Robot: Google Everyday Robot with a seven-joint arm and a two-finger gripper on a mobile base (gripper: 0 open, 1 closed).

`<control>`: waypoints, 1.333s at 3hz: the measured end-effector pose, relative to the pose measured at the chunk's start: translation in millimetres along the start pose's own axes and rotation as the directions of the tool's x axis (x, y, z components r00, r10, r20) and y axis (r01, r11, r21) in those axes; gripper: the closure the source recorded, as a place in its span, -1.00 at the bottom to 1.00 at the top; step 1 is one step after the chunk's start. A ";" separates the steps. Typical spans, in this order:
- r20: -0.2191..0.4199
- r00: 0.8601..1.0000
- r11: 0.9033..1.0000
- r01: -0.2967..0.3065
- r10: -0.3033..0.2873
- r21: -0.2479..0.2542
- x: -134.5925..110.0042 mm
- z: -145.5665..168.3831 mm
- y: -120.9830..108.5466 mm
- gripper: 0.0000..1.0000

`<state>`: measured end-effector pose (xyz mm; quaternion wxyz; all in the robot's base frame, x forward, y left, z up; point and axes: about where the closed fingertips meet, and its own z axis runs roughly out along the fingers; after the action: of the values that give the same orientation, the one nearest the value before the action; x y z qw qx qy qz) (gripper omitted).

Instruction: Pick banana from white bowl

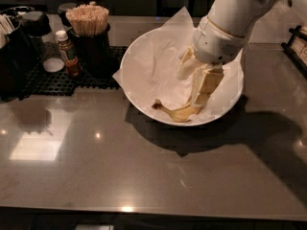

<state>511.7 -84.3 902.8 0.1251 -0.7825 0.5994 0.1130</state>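
The banana (176, 113) is yellow with a dark stem tip and lies in the front part of the white bowl (139, 56), on the crinkled white paper (158, 66) lining it. Its stem points left. My gripper (197, 102) reaches down into the bowl from the upper right, and its pale yellow tips are at the banana's right end. That end is hidden behind the gripper. The white arm covers the bowl's back right rim.
A black rubber mat (57, 78) at the back left holds a dark cup of wooden stir sticks (88, 23), a small brown sauce bottle (68, 54) and dark containers (19, 47). The bowl stands on a grey glossy counter (144, 176). A dark rack (297, 47) is at the right edge.
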 end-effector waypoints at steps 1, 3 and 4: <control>-0.005 1.000 1.000 -0.004 0.004 -0.027 4.2 9.1 3.3 -0.40; -0.022 1.000 0.997 0.012 -0.014 -0.083 4.9 28.2 5.1 -0.40; -0.039 0.999 0.996 0.023 -0.027 -0.089 0.7 29.2 3.7 -0.36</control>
<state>507.6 -76.2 874.7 0.0795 -0.7968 0.5863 0.1224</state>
